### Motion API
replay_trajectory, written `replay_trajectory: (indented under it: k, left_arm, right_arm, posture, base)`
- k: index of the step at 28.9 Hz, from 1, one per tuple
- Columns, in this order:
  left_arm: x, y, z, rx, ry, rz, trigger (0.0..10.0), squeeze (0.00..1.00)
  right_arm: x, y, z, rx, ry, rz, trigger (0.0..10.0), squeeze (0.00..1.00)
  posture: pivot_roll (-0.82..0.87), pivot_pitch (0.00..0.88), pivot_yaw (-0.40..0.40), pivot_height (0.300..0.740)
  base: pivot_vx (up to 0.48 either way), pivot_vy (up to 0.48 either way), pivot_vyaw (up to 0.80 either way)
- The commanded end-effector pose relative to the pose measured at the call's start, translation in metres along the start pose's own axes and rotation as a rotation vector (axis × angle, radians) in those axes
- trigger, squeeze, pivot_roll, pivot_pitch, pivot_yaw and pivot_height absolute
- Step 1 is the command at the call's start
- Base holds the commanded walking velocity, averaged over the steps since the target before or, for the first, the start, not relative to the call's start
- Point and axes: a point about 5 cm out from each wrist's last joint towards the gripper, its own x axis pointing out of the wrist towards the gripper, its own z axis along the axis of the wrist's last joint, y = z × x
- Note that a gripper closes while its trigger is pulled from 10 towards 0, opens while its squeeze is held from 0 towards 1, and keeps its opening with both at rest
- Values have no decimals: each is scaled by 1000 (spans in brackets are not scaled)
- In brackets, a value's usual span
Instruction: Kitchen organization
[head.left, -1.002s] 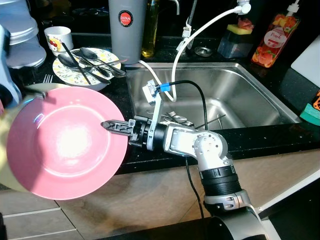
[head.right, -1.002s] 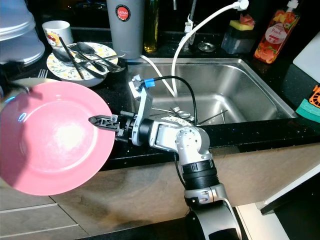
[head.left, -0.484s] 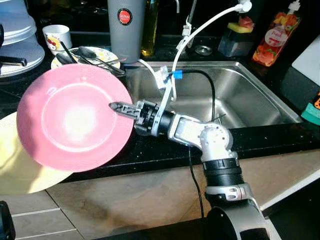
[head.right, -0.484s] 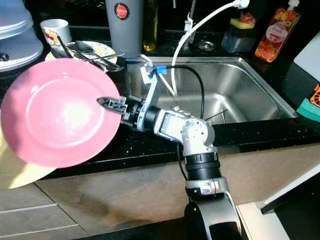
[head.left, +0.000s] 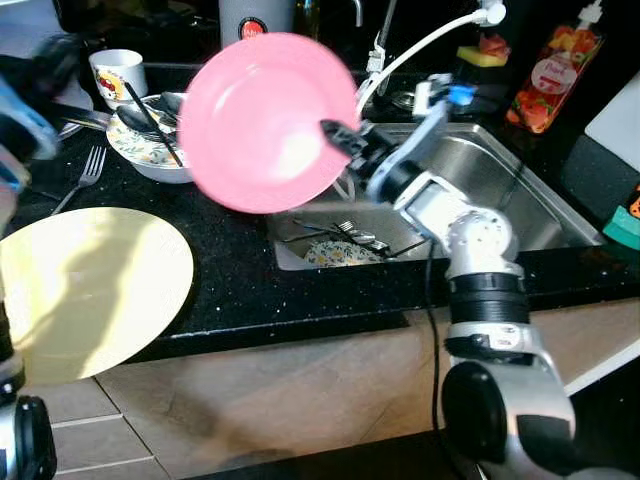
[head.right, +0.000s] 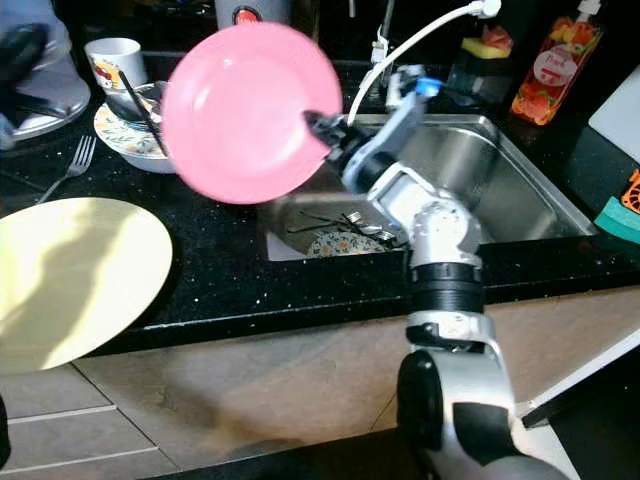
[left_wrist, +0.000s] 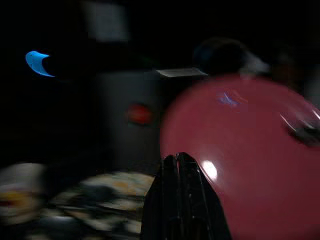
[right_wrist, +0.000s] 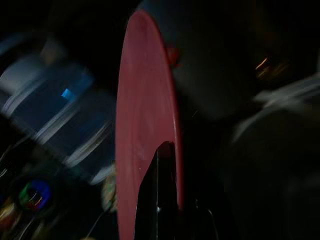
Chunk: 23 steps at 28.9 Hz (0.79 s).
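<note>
My right gripper (head.left: 333, 133) is shut on the rim of a pink plate (head.left: 262, 120). It holds the plate tilted in the air above the counter, at the left edge of the steel sink (head.left: 520, 200). In the right wrist view the pink plate (right_wrist: 142, 150) stands edge-on between the fingers. A large yellow plate (head.left: 90, 290) lies flat on the black counter at the front left. My left gripper (left_wrist: 176, 159) is raised at the far left, blurred, its fingers pressed together on nothing, facing the pink plate (left_wrist: 250, 165).
A patterned dish (head.left: 150, 145) with spoons, a mug (head.left: 117, 72) and a fork (head.left: 85, 170) sit at the back left. The sink holds a patterned plate (head.left: 335, 253) and cutlery. A soap bottle (head.left: 545, 80) and a white hose (head.left: 420, 45) stand behind it.
My right gripper has swung the pink plate up and to the right, from over the yellow plate to the sink's left edge. The yellow plate now lies uncovered.
</note>
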Motion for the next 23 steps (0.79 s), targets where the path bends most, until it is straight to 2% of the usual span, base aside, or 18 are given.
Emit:
replay_trajectory:
  k: [1, 3, 5, 6, 7, 8, 9, 11, 23]
  left_arm:
    - [2, -23, -14, -8, 59, -147, 10000, 0]
    - [2, -41, -26, -19, 107, -251, 10000, 0]
    - [2, -47, -29, -28, 119, -280, 10000, 0]
    - [2, -52, -32, -28, 135, -310, 10000, 0]
    - [2, -54, -33, -27, 143, -325, 10000, 0]
    - [2, -54, -33, -27, 143, -325, 10000, 0]
    - [3, -59, -39, -31, 174, -344, 10000, 0]
    - [5, -63, -43, -26, 187, -349, 10000, 0]
    - [16, -73, -49, -33, 185, -384, 10000, 0]
  right_arm:
    - [-2, -8, 13, -68, -59, -63, 0, 0]
    - [-9, -21, 22, -138, -104, -148, 0, 0]
    - [-12, -26, 25, -184, -117, -188, 0, 0]
    - [-14, -32, 25, -272, -104, -228, 0, 0]
    - [-16, -34, 25, -315, -95, -246, 0, 0]
    - [-16, -34, 25, -315, -95, -246, 0, 0]
    - [-19, -40, 21, -389, -66, -287, 0, 0]
    - [-21, -46, 13, -462, -28, -310, 0, 0]
    - [-24, -60, -9, -507, 20, -339, 0, 0]
  posture:
    - [21, 154, -54, 740]
    - [20, 153, -53, 740]
    - [20, 151, -52, 740]
    - [20, 149, -49, 740]
    - [20, 149, -49, 740]
    - [20, 149, -49, 740]
    - [20, 149, -49, 740]
    - [20, 149, -49, 740]
    - [29, 158, -41, 740]
  base:
    - [0, 0, 0]
    - [0, 0, 0]
    - [0, 0, 0]
    - [0, 0, 0]
    - [0, 0, 0]
    - [0, 0, 0]
    - [0, 0, 0]
    - [0, 0, 0]
    - [0, 0, 0]
